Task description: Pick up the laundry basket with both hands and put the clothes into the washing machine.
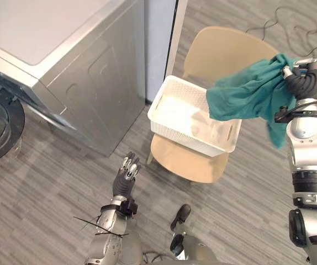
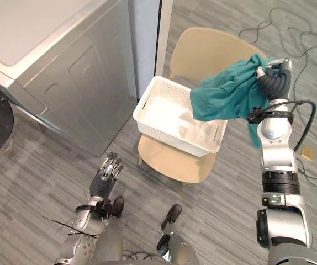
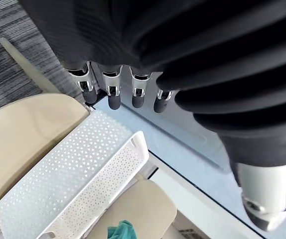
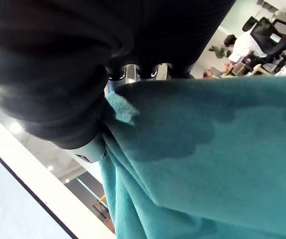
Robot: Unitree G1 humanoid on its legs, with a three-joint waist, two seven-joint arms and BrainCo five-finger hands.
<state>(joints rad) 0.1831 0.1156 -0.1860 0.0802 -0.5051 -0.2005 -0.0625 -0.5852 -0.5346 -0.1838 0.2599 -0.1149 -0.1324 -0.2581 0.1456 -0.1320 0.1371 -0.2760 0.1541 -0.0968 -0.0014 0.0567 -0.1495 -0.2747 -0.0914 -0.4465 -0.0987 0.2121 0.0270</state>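
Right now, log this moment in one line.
right hand: shut on teal cloth above basket | left hand: open, idle | basket: on chair

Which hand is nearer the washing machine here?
Left. The left hand hangs open over the floor, close to the near corner of the washing machine. The right hand is raised past the laundry basket, clutching a teal garment.

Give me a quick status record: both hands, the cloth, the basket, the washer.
right hand: raised, shut on the teal cloth
teal cloth: hangs over the right end of the laundry basket
left hand: open, low, holding nothing
laundry basket: white, on the tan chair, neither hand on it
washing machine: left of the chair
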